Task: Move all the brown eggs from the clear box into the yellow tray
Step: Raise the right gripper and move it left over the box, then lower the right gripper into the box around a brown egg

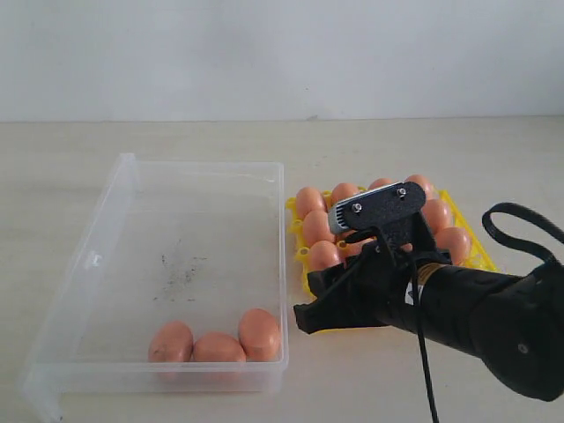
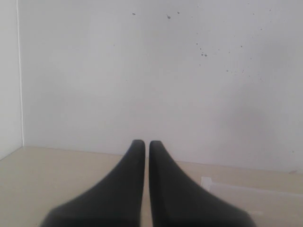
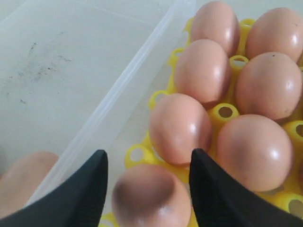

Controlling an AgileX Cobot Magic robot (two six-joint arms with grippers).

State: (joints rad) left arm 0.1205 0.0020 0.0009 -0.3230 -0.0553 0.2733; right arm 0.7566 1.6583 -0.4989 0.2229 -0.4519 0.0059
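right gripper [image 3: 148, 158]: jaws straddle one brown egg [image 3: 151, 196] over an edge cup of the yellow tray [image 3: 225, 112]; clamped or released, cannot tell | left gripper [image 2: 147, 147]: jaws together | clear box [image 1: 284, 264]: holds three brown eggs [image 1: 216, 345] | RISK: an off-centre release could roll the egg onto the tabletop [image 1: 441, 150].

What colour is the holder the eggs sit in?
Bright yellow. The yellow plastic lattice egg tray shows best in the right wrist view.

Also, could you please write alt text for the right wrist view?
A brown egg sits between the two black fingers of the right gripper, over the yellow tray's edge; whether it is gripped is unclear. Six more eggs sit in the tray beyond, and one lies in the clear box alongside.
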